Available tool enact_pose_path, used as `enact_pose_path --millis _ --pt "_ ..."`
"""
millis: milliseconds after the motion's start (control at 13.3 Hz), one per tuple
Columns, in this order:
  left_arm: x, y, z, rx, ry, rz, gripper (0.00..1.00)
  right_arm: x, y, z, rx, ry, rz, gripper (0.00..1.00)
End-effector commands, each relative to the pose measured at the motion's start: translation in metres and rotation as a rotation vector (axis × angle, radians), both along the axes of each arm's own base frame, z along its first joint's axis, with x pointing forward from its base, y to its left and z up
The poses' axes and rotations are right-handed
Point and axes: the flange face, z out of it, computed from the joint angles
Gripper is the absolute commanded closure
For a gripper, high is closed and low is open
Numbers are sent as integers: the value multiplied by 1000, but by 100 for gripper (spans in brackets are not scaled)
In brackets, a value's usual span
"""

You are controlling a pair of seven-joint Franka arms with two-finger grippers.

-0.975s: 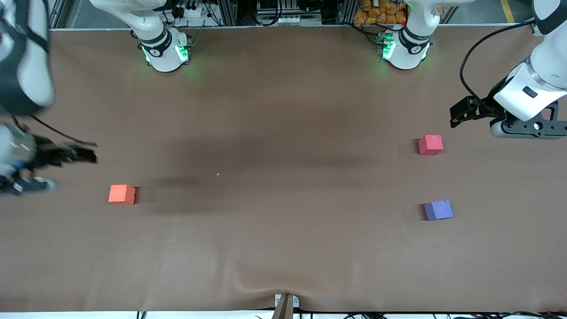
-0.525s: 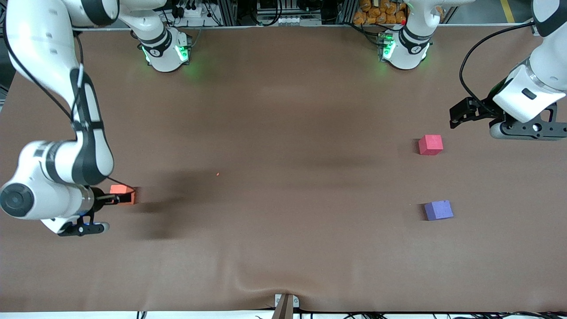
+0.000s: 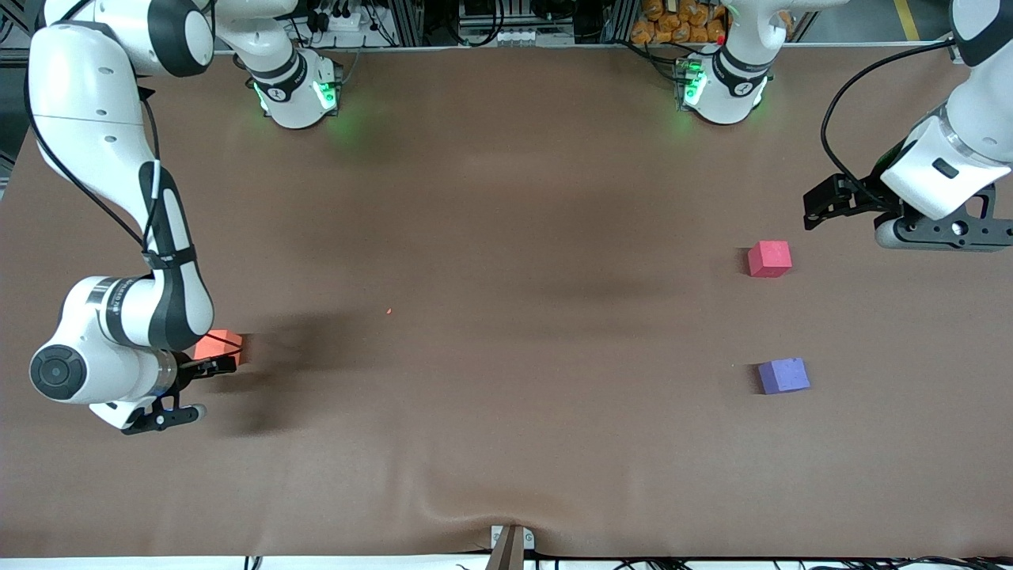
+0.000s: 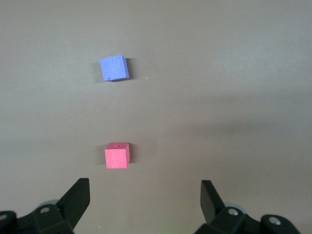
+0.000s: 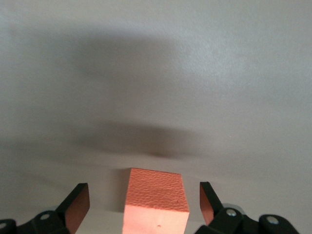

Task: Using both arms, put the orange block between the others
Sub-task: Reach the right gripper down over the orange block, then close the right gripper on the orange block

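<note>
The orange block (image 3: 221, 343) (image 5: 157, 200) lies on the table at the right arm's end. My right gripper (image 3: 212, 366) (image 5: 144, 204) is low at it and open, one finger on each side of the block with a gap on both sides. The others lie at the left arm's end: the pinkish-red cube (image 3: 769, 259) (image 4: 117, 156), and the purple cube (image 3: 783, 375) (image 4: 114, 68) nearer to the front camera. My left gripper (image 3: 817, 209) (image 4: 145, 187) waits open and empty above the table, apart from the pinkish-red cube.
Brown cloth (image 3: 506, 237) covers the table and has a wrinkle (image 3: 443, 507) near a bracket (image 3: 510, 545) at the front edge. A tiny orange crumb (image 3: 388, 311) lies mid-table. The arm bases (image 3: 297, 95) (image 3: 720, 91) stand at the table's robot side.
The right arm has swung in from the table's end and brought its open gripper down around the orange block. The left arm and all three cubes have stayed put.
</note>
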Motion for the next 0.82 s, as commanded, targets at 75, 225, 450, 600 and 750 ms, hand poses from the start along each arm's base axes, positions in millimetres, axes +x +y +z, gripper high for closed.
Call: enact_pose_path --millis 75,225,450,600,750 --pt "1 1 4 1 4 9 0 0 -10 -8 -4 4 12 0" --pt "1 1 3 1 5 9 0 -6 -25 -21 7 27 -20 0" --pt "1 1 4 3 4 9 0 -15 -29 -35 11 55 -26 0" --pt "1 1 4 1 4 9 0 -17 -29 -39 11 67 -33 0" --pt "1 1 4 1 4 9 0 -17 -25 -40 12 71 -32 0"
